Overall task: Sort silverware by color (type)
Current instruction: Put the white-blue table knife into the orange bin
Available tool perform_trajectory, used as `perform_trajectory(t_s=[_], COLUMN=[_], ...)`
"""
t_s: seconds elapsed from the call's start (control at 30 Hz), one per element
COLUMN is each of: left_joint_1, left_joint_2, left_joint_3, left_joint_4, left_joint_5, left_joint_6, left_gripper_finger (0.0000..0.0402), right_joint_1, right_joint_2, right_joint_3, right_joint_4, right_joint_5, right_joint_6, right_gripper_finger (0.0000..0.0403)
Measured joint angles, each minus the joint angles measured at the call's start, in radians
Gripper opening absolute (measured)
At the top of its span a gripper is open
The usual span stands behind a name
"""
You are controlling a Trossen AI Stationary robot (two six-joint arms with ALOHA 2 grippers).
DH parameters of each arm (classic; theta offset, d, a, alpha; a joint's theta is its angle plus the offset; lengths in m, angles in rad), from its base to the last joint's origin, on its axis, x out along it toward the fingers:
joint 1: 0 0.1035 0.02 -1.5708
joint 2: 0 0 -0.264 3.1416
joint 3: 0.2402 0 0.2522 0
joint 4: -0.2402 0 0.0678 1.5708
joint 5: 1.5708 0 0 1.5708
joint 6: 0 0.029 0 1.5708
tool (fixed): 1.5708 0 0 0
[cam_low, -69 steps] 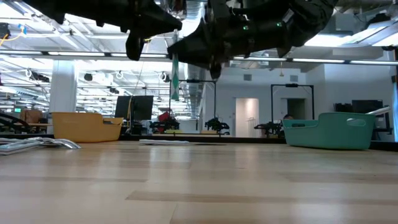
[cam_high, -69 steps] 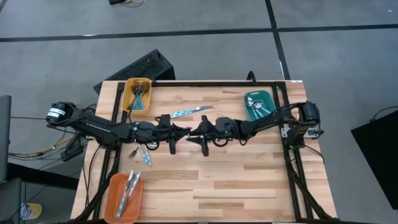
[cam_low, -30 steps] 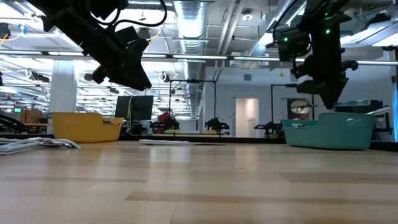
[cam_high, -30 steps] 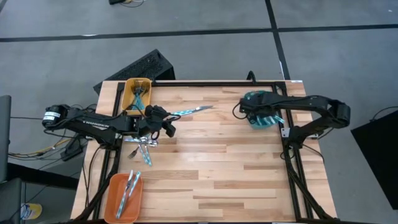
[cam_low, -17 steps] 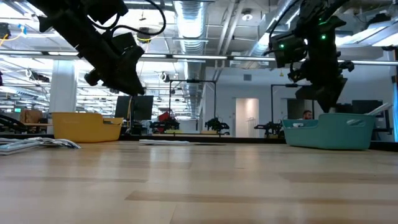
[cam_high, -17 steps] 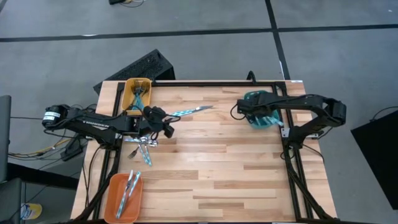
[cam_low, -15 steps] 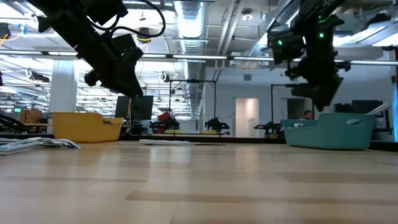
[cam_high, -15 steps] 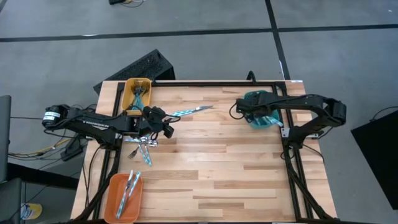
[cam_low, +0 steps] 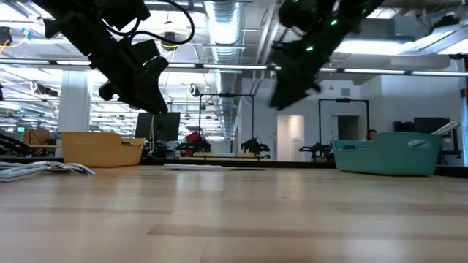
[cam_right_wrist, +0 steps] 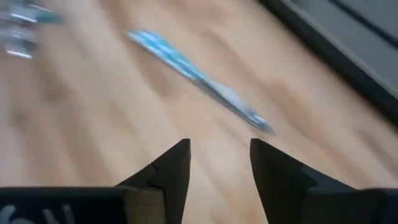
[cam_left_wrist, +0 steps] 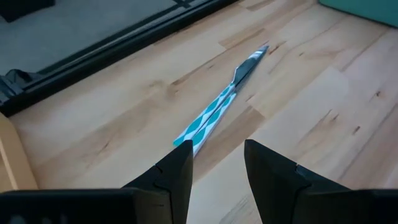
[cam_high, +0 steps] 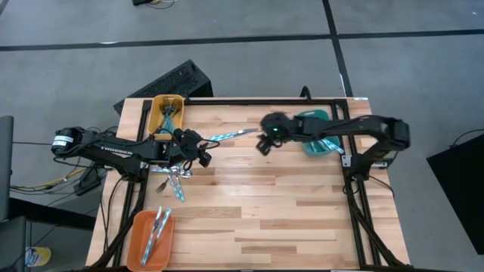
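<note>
Near the far edge of the table [cam_high: 287,219], between the yellow tray [cam_high: 168,113] and the teal tray [cam_high: 316,130], two knives are seen lying side by side, flat on the wood, their long axis running roughly across the table with the patterned blue handles toward the left arm and the blades toward the right arm. They are flanked by both grippers, and neither touches them. The left gripper [cam_high: 201,153] is held just beside the handle ends, its fingers [cam_left_wrist: 176,171] parted and empty, with the knives [cam_left_wrist: 219,103] stretching straight away from them. The right gripper [cam_high: 266,141] is placed just beside the blade tips, also spread and holding nothing. More silverware lies in a loose pile [cam_high: 172,178] near the left arm, and some is already in the orange tray [cam_high: 150,240]. Both grippers are about equally near; the left seems better lined up with the handles.
</note>
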Motion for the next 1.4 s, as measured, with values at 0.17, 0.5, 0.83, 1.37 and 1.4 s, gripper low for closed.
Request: perform_trajectory(t_s=[0.17, 0.5, 0.83, 1.37, 1.4], left_joint_1=[-0.013, -0.023, 0.023, 0.36, 0.371], left_joint_2=[0.0, 0.0, 0.031, 0.411, 0.435], left_joint_3=[0.0, 0.0, -0.009, 0.156, 0.172], left_joint_4=[-0.016, -0.041, 0.029, 0.264, 0.265], left_joint_5=[0.045, 0.046, 0.021, 0.43, 0.449], left_joint_6=[0.0, 0.003, 0.176, 0.45, 0.467], left_gripper_finger=[0.0131, 0.0131, 0.0124, 0.0136, 0.014], right_joint_1=[0.0, -0.033, -0.049, 0.0, 0.011], right_joint_2=[0.191, 0.543, 0.724, 0.12, 0.089], right_joint_3=[0.133, 0.613, 0.883, 0.265, 0.232], right_joint_4=[0.071, -0.255, -0.624, -0.441, -0.424], right_joint_5=[-0.181, -0.179, -0.171, -0.126, -0.126], right_joint_6=[-0.121, -0.558, -0.54, -0.226, -0.209], right_gripper_finger=[0.0179, 0.0178, 0.0178, 0.0178, 0.0178])
